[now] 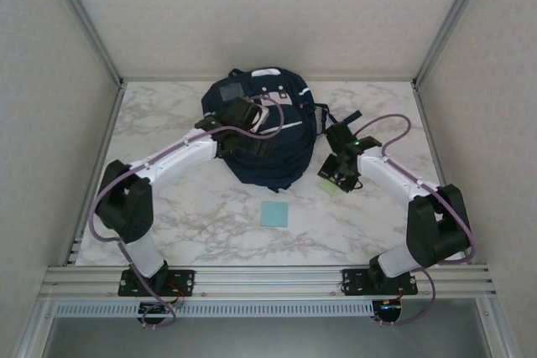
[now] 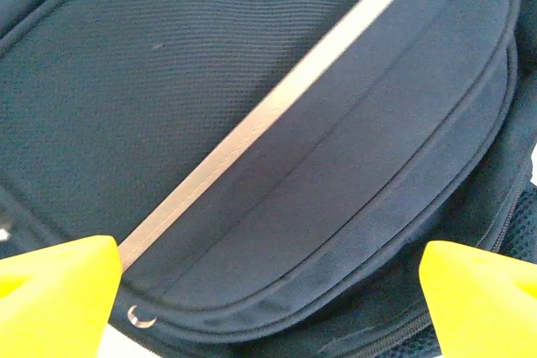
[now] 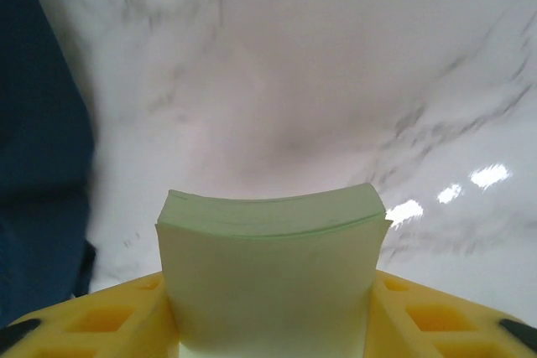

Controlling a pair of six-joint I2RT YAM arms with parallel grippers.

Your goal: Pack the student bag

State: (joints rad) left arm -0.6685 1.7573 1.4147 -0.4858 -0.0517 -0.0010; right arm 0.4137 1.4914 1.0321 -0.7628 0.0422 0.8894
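Marble tabletop (image 1: 210,215) is seen w/ light-blue sq. pad (image 1: 274,214) laid flat, front-centre; pale-green pad (image 3: 268,266) is seen to its right.

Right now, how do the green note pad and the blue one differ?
The green pad is clamped in the right gripper; the blue pad lies flat and free on the table. The green pad is beside the student bag; the blue pad lies apart, nearer the arm bases. Both look like small square pads.
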